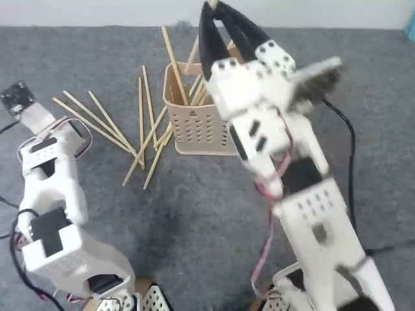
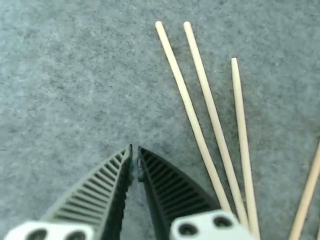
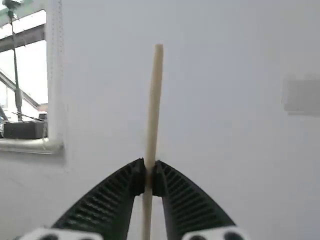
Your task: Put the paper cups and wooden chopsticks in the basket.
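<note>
Chopsticks [image 1: 141,123] lie scattered on the grey worktop [image 1: 194,220] to the left of the basket [image 1: 194,129], and several already stand inside it. Right claw [image 3: 148,175] is pinched on one chopstick [image 3: 154,100], raised above the basket's far side, so I judge this to be the drop-off step. The next move calls for lowering the stick's end inside the rim, then letting go. Left claw [image 2: 134,155] is closed on nothing, low over the worktop just beside three loose ones.

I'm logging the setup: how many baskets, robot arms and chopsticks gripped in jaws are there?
Beige perforated plastic basket: 1
White robot arms: 2
Pale wooden chopstick gripped in jaws: 1
Total: 4
</note>
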Motion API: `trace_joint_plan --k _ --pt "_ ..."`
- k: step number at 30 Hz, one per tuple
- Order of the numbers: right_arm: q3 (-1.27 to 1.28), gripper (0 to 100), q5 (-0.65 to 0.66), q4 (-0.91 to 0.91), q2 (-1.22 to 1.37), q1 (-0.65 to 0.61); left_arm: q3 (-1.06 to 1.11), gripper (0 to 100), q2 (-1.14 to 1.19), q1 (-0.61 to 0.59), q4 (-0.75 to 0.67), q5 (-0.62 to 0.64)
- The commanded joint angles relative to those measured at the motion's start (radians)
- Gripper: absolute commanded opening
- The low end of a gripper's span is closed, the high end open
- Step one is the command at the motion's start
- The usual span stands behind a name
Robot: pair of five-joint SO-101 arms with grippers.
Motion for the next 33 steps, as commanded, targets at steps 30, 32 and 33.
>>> trace_joint_plan --k 30,32,33 --pt "-0.43 18.7 -0.212 0.604 0.199 0.036 0.019 1 -0.064 0.029 -0.051 -0.043" --pt "-0.459 18.7 -0.281 0.656 0.153 0.036 0.021 1 -0.064 0.046 -0.051 -0.043" --pt "-0.466 18.7 -0.308 0.684 0.122 0.036 0.021 1 -0.064 0.051 -0.051 -0.043"
